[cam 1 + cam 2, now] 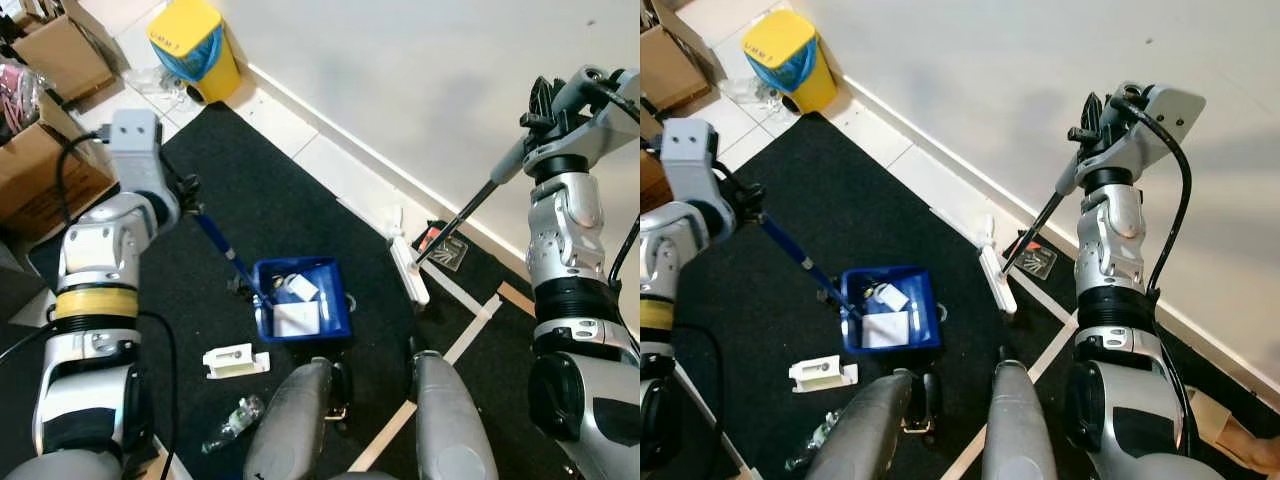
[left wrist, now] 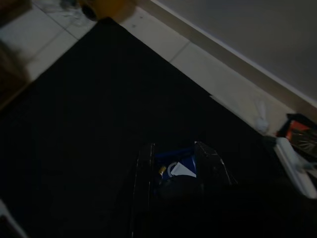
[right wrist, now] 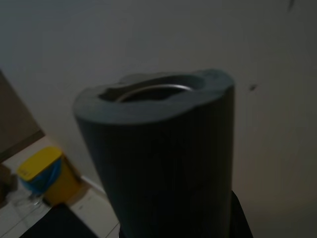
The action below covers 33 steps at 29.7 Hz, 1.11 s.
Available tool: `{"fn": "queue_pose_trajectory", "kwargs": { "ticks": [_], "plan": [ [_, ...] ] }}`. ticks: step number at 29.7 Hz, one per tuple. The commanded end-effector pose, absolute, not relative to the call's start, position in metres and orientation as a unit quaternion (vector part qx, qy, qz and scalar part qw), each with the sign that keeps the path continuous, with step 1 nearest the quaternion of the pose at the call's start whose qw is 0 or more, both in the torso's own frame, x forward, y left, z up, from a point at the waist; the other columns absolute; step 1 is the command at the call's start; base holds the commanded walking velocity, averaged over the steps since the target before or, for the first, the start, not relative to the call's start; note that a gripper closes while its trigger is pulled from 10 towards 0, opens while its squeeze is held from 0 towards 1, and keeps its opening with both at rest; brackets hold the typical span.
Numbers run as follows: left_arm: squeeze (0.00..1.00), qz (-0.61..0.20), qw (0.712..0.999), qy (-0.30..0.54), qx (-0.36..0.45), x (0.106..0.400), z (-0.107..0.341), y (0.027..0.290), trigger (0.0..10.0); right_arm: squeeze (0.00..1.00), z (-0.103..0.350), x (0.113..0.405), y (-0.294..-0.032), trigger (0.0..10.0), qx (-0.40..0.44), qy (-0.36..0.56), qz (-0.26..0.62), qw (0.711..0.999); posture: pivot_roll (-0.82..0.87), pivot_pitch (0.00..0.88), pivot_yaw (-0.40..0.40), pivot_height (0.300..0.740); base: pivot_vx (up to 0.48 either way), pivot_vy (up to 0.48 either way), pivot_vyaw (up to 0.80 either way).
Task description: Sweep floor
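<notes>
Left eye view: the left gripper [image 1: 185, 195] pinches the blue dustpan [image 1: 300, 298] handle; the right gripper [image 1: 540, 120] clamps the broom [image 1: 412, 268] pole. A good sweep would drag the broom head flat toward the dustpan while the dustpan stays pressed down.

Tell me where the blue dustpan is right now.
In the left eye view the blue dustpan sits on the black mat just ahead of the robot's legs, slightly to its left, with a white box lying beside it.
</notes>
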<state>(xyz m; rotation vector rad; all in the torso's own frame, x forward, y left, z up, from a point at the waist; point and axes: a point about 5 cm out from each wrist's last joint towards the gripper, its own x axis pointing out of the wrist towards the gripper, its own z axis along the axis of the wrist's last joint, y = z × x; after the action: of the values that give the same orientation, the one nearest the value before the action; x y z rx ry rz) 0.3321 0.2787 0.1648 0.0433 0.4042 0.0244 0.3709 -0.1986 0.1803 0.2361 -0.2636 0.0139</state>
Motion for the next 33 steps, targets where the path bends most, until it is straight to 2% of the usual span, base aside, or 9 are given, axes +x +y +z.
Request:
{"fn": "queue_pose_trajectory", "kwargs": {
  "ticks": [1,7,9,10,17,23,28,30,33],
  "plan": [
    [0.00,0.039,0.981,0.186,0.034,0.324,0.176,0.296,10.0,0.00,0.184,0.375,-0.181,10.0,0.112,-0.138,0.040,0.983,0.06,0.158,0.052,0.740,0.000,0.000,0.00],
    [0.00,0.044,0.980,0.192,0.027,0.310,0.160,0.298,10.0,0.00,0.180,0.385,-0.146,10.0,0.117,-0.112,0.080,0.984,0.11,0.187,-0.003,0.740,0.000,0.000,0.00],
    [0.00,0.045,0.980,0.193,0.024,0.309,0.157,0.297,10.0,0.00,0.179,0.386,-0.143,10.0,0.115,-0.110,0.082,0.984,0.11,0.192,-0.008,0.740,0.000,0.000,0.00],
    [0.00,0.054,0.978,0.200,0.023,0.309,0.146,0.295,10.0,0.00,0.179,0.389,-0.136,10.0,0.100,-0.104,0.081,0.986,0.11,0.216,-0.029,0.740,0.000,0.000,0.00],
    [0.00,0.063,0.976,0.204,0.053,0.308,0.138,0.287,10.0,0.00,0.180,0.393,-0.134,10.0,0.055,-0.103,0.060,0.991,0.12,0.258,-0.046,0.740,0.000,0.000,0.00],
    [0.00,0.050,0.977,0.195,0.069,0.310,0.146,0.279,10.0,0.00,0.178,0.394,-0.134,10.0,0.053,-0.099,0.042,0.993,0.12,0.278,-0.047,0.740,0.000,0.000,0.00],
    [0.00,0.041,0.981,0.172,0.075,0.313,0.165,0.274,10.0,0.00,0.175,0.394,-0.133,10.0,0.049,-0.098,0.032,0.993,0.12,0.280,-0.043,0.740,0.000,0.000,0.00],
    [0.00,0.025,0.988,0.139,0.055,0.318,0.190,0.269,10.0,0.00,0.176,0.394,-0.132,10.0,0.050,-0.101,0.031,0.993,0.13,0.270,-0.036,0.740,0.000,0.000,0.00],
    [0.00,0.012,0.991,0.123,0.042,0.320,0.202,0.263,10.0,0.00,0.177,0.395,-0.132,10.0,0.050,-0.102,0.029,0.993,0.13,0.265,-0.031,0.740,0.000,0.000,0.00]
  ]
}}
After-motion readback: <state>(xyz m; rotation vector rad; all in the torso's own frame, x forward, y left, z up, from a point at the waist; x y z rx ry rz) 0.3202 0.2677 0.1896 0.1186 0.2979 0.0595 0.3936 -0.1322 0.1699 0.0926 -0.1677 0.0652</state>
